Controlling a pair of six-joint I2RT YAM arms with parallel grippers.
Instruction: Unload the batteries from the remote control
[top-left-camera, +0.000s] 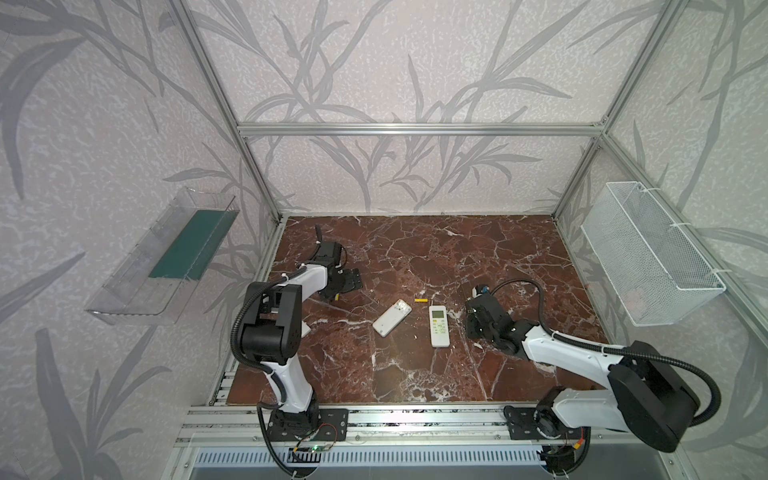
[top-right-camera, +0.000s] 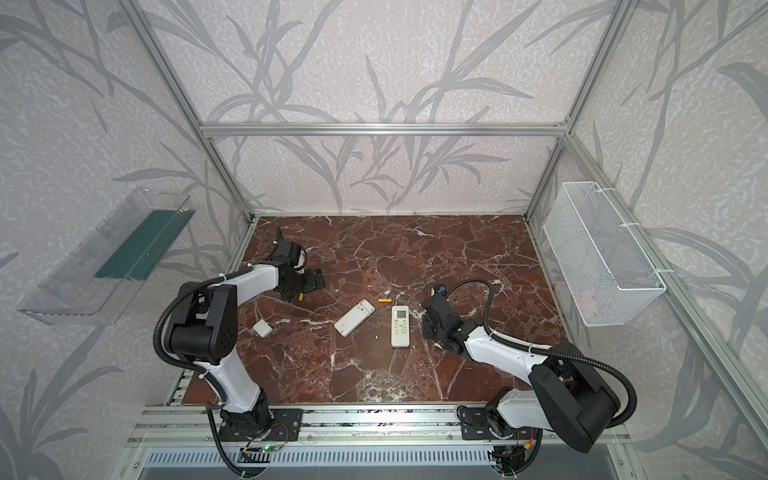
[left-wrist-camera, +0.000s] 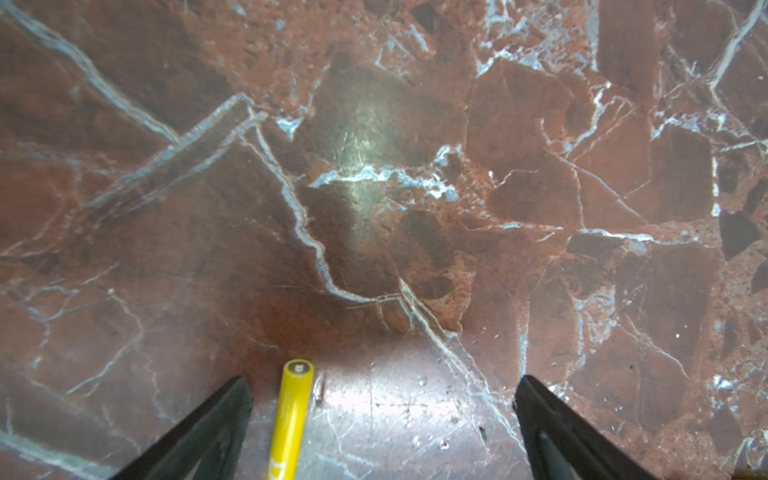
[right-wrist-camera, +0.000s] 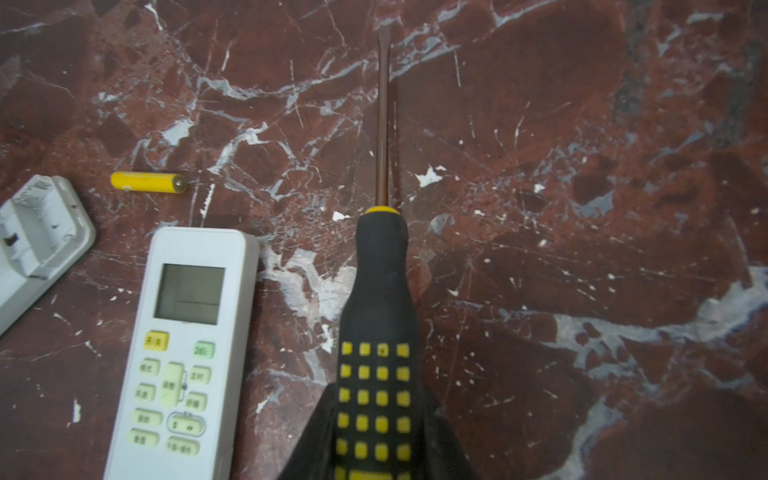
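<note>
My left fingers (left-wrist-camera: 208, 432) stand spread wide over the surface (left-wrist-camera: 374, 208), one battery (left-wrist-camera: 291, 415) lying between them. My right fingers (right-wrist-camera: 311, 451) pinch the screwdriver (right-wrist-camera: 380, 291). A second battery (top-left-camera: 420, 299) lies near the opened remote (top-left-camera: 391, 317).

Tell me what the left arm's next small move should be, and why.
Probably lift the left gripper straight up: its jaws stand open and a battery lies ungripped on the table between them, away from the overturned remote, whose bay looks empty.
</note>
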